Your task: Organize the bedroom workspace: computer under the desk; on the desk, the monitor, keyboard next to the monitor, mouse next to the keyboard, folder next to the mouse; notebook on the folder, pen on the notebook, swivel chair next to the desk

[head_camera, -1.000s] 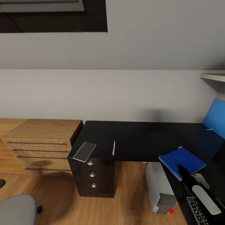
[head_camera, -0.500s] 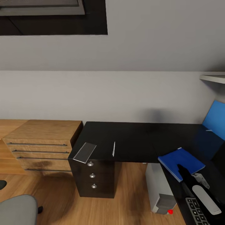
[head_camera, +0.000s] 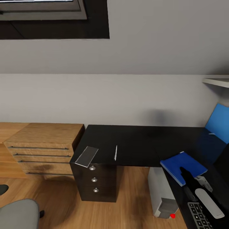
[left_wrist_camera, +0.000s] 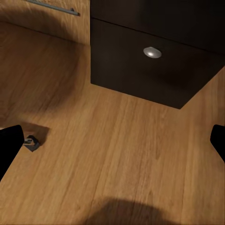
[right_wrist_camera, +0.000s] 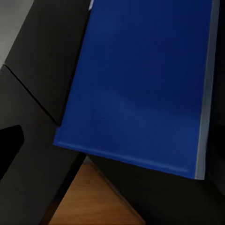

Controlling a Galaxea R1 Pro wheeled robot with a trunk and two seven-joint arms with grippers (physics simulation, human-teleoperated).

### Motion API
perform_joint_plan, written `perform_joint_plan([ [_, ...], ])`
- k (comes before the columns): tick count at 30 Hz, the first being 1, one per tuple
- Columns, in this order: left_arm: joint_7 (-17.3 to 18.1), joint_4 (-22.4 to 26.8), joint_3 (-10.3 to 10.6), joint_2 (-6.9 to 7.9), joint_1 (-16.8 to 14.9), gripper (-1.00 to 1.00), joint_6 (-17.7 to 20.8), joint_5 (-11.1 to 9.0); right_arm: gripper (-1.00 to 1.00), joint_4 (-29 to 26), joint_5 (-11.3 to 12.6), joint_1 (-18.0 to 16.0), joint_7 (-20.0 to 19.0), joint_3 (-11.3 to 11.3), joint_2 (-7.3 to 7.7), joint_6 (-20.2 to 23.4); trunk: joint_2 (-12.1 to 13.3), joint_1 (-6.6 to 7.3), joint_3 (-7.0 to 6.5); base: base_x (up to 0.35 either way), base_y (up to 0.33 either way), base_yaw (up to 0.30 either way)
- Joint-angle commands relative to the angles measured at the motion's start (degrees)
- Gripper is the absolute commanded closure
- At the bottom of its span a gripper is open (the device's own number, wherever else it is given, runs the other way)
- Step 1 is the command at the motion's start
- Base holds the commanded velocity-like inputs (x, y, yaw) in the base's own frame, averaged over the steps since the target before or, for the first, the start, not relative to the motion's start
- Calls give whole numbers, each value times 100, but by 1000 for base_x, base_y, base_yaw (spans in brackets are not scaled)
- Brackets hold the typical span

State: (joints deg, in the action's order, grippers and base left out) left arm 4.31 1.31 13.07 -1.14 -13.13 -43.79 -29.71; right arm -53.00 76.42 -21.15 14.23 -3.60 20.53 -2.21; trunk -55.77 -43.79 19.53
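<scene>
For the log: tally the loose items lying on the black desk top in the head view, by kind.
Blue folder: 1
Grey notebook: 1
Pen: 1
Keyboard: 1
Total: 4 on the desk

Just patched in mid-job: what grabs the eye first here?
The bright-blue folder lying flat on the black desk at its inner corner, with the right arm's gripper over its near edge. On the desk's left end lie a pale flat notebook and a thin pen; the white computer stands underneath.

Grey wall (head_camera: 127, 95), wood floor (head_camera: 133, 203), light wooden chest (head_camera: 44, 143), dark window (head_camera: 54, 19)
</scene>
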Motion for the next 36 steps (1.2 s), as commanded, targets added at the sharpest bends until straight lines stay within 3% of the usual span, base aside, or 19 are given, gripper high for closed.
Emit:
perform_joint_plan([
  [1, 45, -8, 17, -1, -5, -100, -17, -61, -100, -10, 34, -3, 31, -38, 3, -27, 37, 22, -12, 0, 0, 0],
  [5, 44, -8, 19, -1, -4, -100, -16, -61, -100, -15, -29, -3, 34, -74, -2, -31, 197, 110, -83, 0, 0, 0],
  [7, 44, -8, 18, -1, -5, -100, -16, -61, -100, -16, -177, -3, 39, -106, -11, -32, 277, 154, -119, 0, 0, 0],
  [12, 44, -8, -6, 5, -4, -100, 85, -73, -100, -36, -959, -3, 47, -161, -84, -33, 478, 264, -209, 0, 0, 0],
  [13, 46, -8, -25, 6, -5, -100, 199, -77, -100, -44, -1203, -3, 49, -165, -145, -33, 518, 286, -227, 0, 0, 0],
  [18, 56, -8, -91, 1, -5, -100, 621, -145, -100, -153, -1853, -3, 70, -166, -387, -33, 719, 395, -317, 0, 0, 0],
  [25, 61, -8, -109, -1, -5, -100, 766, -222, -100, -205, -2627, -3, 78, -170, -677, -33, 999, 549, -442, 0, 0, 0],
  [27, 66, -8, -110, -1, -5, -100, 775, -229, -100, -203, -2799, -3, 76, -169, -740, -33, 1079, 593, -478, 0, 0, 0],
  [32, 69, -8, -109, -1, -5, -100, 781, -235, -100, -202, -2962, -3, 56, -202, -800, -27, 1280, 703, -568, 0, 0, 0],
  [35, 60, -8, -104, -1, -5, -100, 788, -233, -100, -197, -3036, -3, 54, -385, -817, -23, 1400, 769, -622, 0, 0, 0],
  [36, 54, -8, -100, -1, -5, -100, 795, -231, -100, -193, -3083, -3, 57, -562, -822, -24, 1440, 791, -640, 0, 0, 0],
])
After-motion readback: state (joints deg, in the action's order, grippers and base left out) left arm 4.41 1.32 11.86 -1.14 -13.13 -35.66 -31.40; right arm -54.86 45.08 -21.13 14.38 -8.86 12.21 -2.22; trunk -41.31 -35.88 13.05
